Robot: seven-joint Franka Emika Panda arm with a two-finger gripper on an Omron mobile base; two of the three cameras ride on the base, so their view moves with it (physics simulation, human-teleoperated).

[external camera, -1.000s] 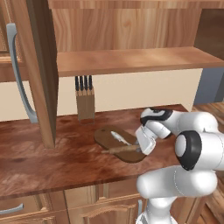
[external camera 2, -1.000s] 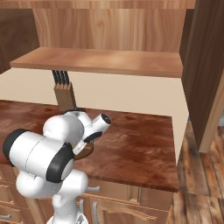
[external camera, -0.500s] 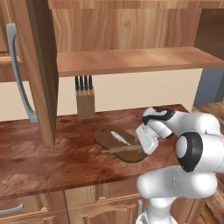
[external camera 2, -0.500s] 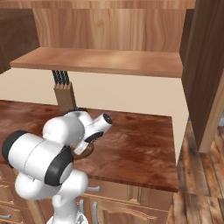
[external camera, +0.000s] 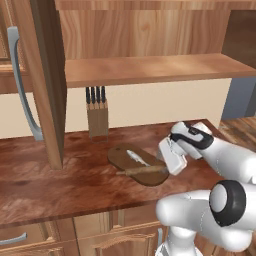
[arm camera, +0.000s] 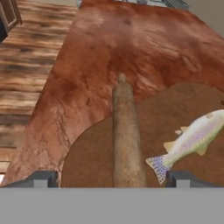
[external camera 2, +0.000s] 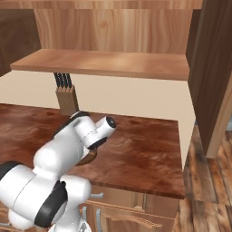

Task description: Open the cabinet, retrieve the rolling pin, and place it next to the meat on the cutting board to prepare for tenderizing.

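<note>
Left base view: the gripper [external camera: 167, 162] is sitting slightly farther back from the cutting board [external camera: 120, 156] than half a second ago; the rolling pin [external camera: 141, 171] is lying on the board's near edge, just beside the meat [external camera: 135, 158]. Placement looks done. The cabinet [external camera: 47, 75] door is standing open.

Right base view: the arm is hiding the board.

Hand view: the fingertips [arm camera: 41, 179] are standing spread, pinching nothing. The pin [arm camera: 127, 140], a slim light-brown rod, is lying flat between them.
</note>
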